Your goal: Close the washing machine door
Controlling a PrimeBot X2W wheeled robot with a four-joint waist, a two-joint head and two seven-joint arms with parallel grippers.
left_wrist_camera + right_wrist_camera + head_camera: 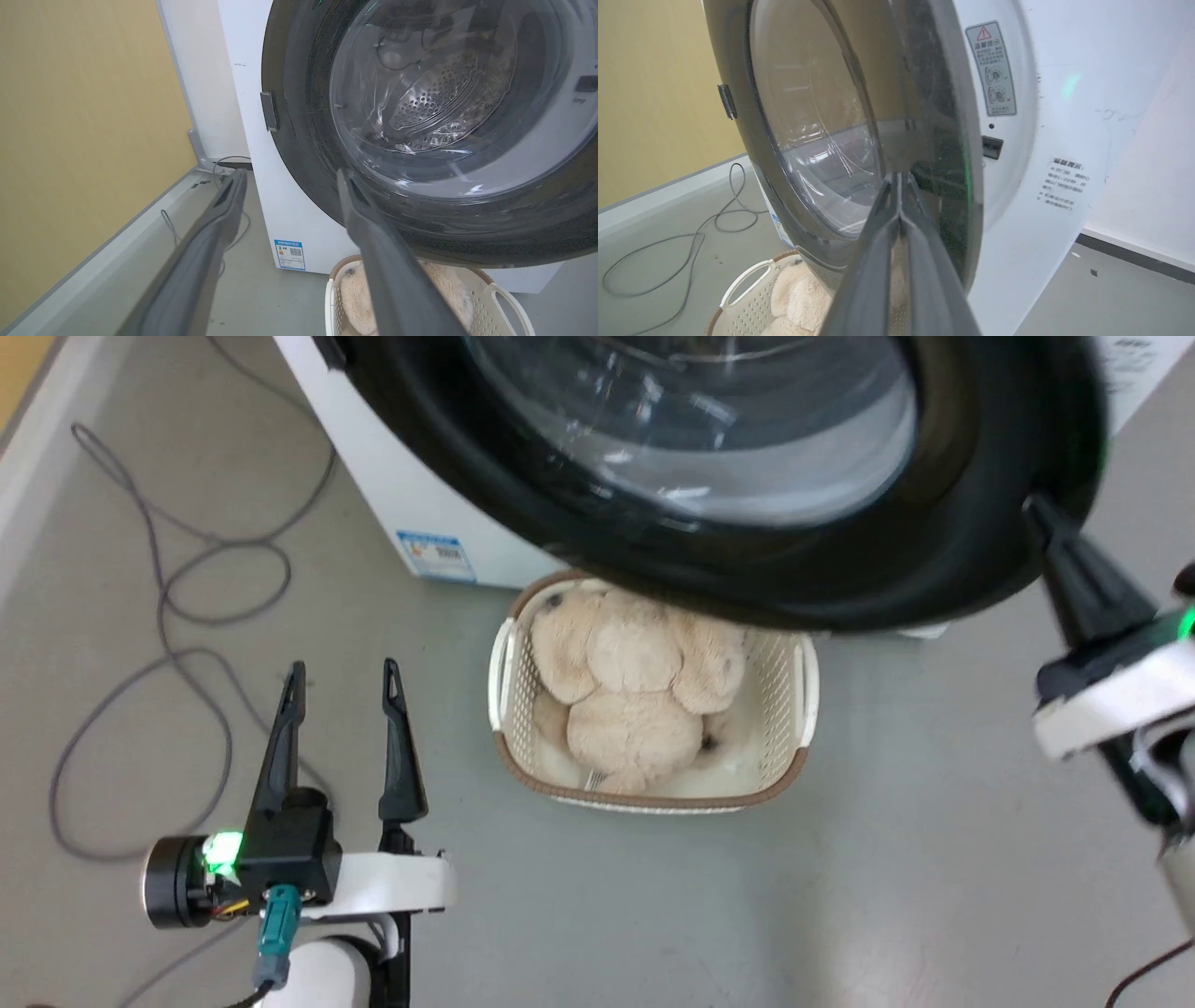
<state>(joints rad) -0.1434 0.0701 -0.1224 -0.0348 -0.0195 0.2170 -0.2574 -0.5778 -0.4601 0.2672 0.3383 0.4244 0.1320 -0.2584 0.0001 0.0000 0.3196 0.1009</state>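
Left gripper: fingers spread, empty, over the floor.
Washing machine: white box, upper left.
Basket with plush toy: centre, beneath the door.
Washing machine door: ajar, hanging over the basket. Probably stiff, hinged and fairly heavy, with slick glass; best pushed on the black rim near its free edge.
Right gripper: fingers pressed together, tip at that rim; contact uncertain.
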